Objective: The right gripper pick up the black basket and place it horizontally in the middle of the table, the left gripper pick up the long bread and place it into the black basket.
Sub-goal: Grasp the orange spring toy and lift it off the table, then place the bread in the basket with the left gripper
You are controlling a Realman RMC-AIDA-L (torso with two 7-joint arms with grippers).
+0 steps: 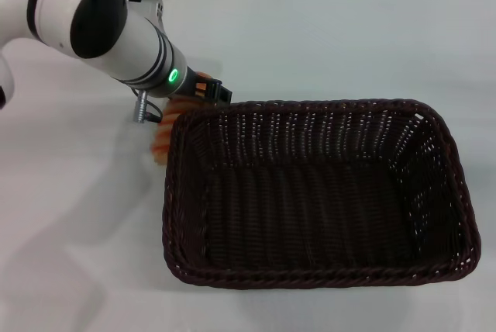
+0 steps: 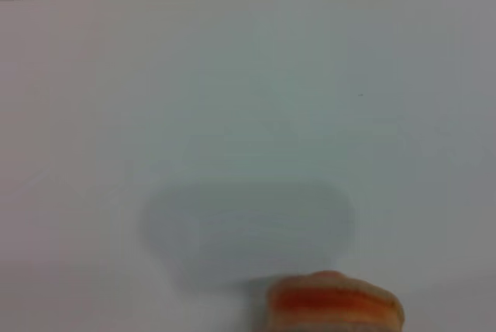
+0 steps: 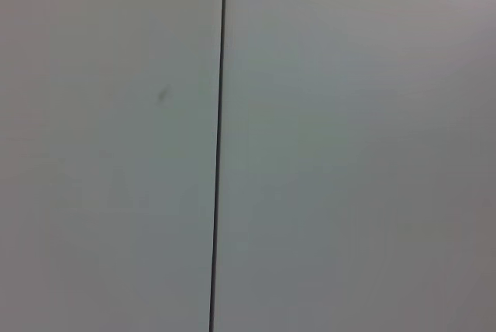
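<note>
Judging by its ridged orange-and-tan look, the short long bread (image 1: pixel 161 134) is taken for light and soft. It is best held gently across its middle beside the dark woven black basket (image 1: pixel 318 192) on the white surface (image 1: pixel 70 270). Whether the left gripper (image 1: pixel 203 90) is closed on it cannot be told.

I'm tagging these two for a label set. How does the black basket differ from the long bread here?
The black basket is very dark woven wicker; the long bread is striped orange and pale tan. The basket is far larger than the bread. The basket sits fully in view on the table, open and with nothing in it, while the bread is mostly hidden beside the basket's left end, under the left pincer. Both are longer than they are wide.
</note>
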